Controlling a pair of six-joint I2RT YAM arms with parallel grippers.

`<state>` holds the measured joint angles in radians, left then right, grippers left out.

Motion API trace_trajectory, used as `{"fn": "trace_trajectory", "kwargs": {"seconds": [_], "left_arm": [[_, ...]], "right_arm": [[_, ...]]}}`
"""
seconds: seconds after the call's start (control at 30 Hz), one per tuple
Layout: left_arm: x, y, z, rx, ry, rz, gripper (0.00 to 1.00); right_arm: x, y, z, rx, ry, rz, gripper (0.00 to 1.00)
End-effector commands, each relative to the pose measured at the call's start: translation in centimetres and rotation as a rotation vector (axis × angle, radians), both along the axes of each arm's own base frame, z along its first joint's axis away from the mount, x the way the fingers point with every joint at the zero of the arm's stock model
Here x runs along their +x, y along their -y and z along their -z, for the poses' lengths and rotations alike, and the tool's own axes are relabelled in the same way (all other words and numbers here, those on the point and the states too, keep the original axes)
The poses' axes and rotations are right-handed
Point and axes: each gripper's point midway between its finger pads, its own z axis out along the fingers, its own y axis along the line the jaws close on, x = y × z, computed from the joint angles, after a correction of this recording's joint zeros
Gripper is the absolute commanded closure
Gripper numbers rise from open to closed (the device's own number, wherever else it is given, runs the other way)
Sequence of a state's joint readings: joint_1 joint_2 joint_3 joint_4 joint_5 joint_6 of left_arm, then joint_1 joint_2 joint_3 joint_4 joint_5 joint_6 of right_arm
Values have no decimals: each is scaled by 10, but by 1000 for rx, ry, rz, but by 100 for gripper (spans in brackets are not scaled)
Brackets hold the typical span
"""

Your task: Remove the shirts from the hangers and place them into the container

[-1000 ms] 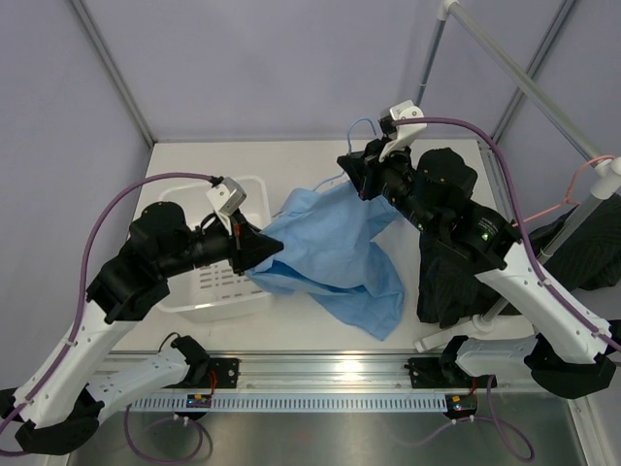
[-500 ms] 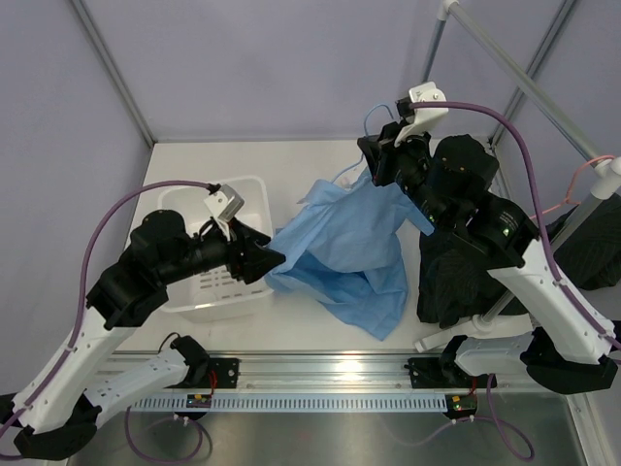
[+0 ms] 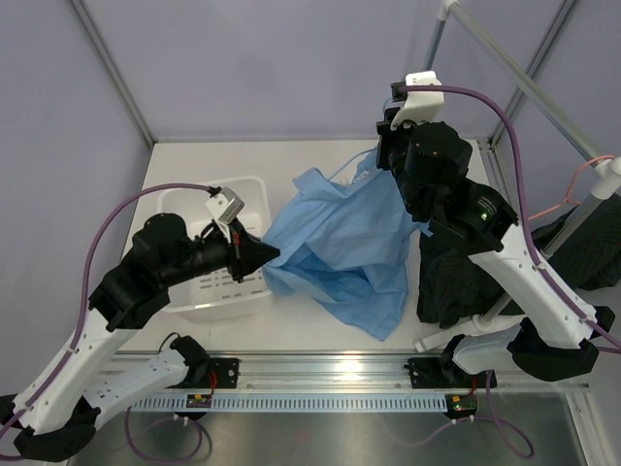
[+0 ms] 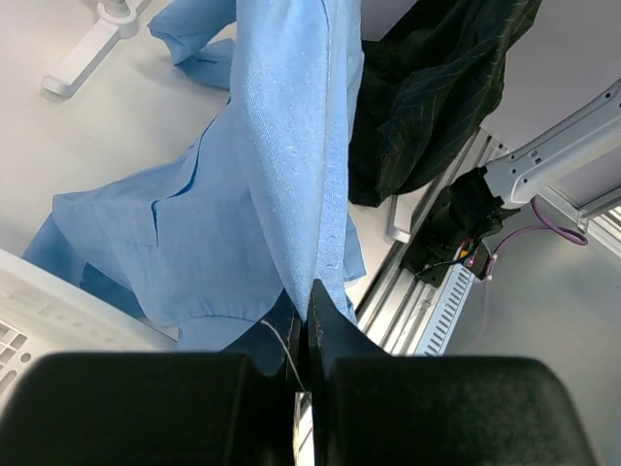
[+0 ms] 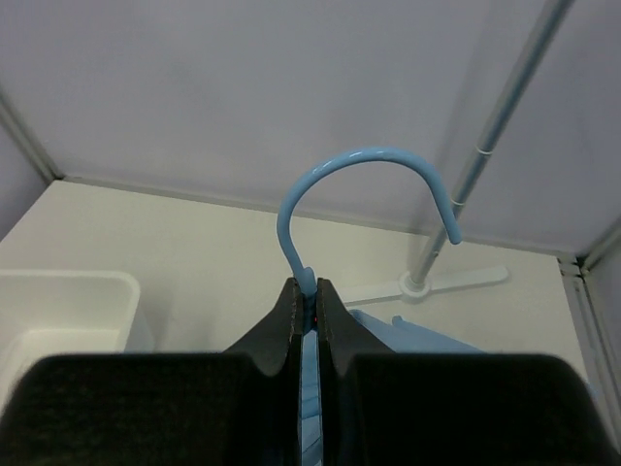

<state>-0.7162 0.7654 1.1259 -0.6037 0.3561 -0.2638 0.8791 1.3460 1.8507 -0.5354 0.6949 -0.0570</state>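
My right gripper (image 5: 308,286) is shut on the neck of the light blue hanger (image 5: 364,165), just under its hook, and holds it high at the back of the table (image 3: 390,155). The light blue shirt (image 3: 340,238) hangs from there and drapes down to the table. My left gripper (image 4: 309,291) is shut on a fold of that shirt (image 4: 291,155) beside the white container (image 3: 254,186), and the fabric is stretched taut. The black pinstriped shirt (image 3: 448,282) lies heaped at the right. A pink hanger (image 3: 582,178) hooks on the rack.
Grey rack poles (image 3: 524,83) run along the right side, with a white foot (image 3: 441,337) on the table near the black shirt. The rack's other foot (image 5: 441,282) stands at the back. The metal rail (image 3: 320,374) with the arm bases spans the near edge.
The right gripper has carried the hanger up and back to the right, lifting the shirt's collar. The left gripper has stayed by the container and the shirt is now tauter.
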Motion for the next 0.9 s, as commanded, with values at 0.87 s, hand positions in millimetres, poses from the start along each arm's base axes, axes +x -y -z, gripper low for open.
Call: {"fn": "trace_trajectory", "kwargs": {"seconds": [0.87], "left_arm": [[25,-26,89,157,-134,-234,100]], "right_arm": [[20,171,-62,328,116,549,100]]}}
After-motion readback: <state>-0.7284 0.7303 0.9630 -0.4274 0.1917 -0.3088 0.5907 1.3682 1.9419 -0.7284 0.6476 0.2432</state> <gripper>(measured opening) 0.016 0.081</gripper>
